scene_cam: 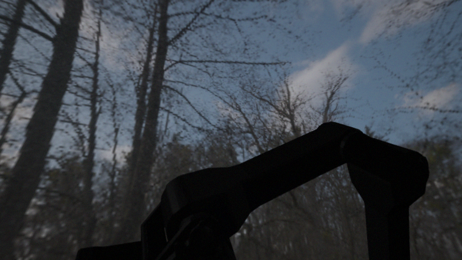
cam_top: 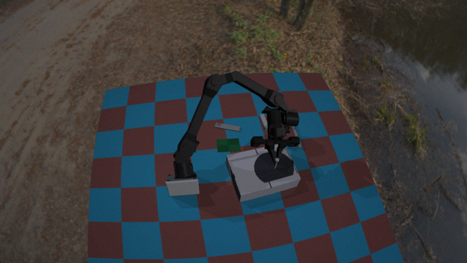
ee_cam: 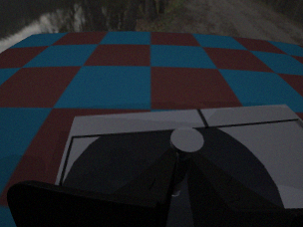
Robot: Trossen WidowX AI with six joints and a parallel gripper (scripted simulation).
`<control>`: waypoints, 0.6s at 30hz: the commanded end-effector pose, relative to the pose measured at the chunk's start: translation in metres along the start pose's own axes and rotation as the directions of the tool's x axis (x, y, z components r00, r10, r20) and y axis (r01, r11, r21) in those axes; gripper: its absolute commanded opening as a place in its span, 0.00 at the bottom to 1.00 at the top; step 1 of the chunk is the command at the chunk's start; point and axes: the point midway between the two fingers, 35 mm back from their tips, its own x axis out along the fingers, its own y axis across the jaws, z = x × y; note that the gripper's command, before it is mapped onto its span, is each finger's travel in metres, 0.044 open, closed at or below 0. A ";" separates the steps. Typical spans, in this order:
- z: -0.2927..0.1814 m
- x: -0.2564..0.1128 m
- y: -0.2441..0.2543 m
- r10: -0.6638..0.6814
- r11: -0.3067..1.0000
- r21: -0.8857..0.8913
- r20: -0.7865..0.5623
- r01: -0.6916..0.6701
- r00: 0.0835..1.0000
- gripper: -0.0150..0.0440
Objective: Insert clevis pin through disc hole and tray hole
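Observation:
The grey steel tray [cam_top: 243, 170] [ee_cam: 125, 122] stands on the checkered table, right of the arm's base. The dark aluminium disc [cam_top: 265, 170] [ee_cam: 112, 159] lies flat inside it. My gripper [cam_top: 275, 153] [ee_cam: 181, 156] hangs just above the disc's middle, pointing down, and is shut on the steel clevis pin [cam_top: 276, 160] [ee_cam: 186, 139]. The pin sticks out below the fingers, a little tilted. Its round pale end sits close over the disc. The disc's hole and the tray's hole are hidden by the pin and fingers. The exterior view shows only the arm's dark outline against the sky.
A flat green block [cam_top: 228, 144] lies just behind the tray's left corner. A grey bar [cam_top: 227, 126] lies farther back. Two more grey bars [cam_top: 263, 120] [cam_top: 295, 132] lie behind the wrist. The arm's base [cam_top: 182, 186] stands left of the tray.

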 end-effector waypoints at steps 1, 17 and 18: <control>0.000 0.001 0.000 0.003 1.000 0.011 0.008 -0.003 1.000 0.25; 0.000 0.001 0.000 0.013 0.999 0.033 -0.007 -0.013 1.000 0.25; 0.000 0.001 0.000 0.014 0.999 0.034 -0.010 -0.013 1.000 0.25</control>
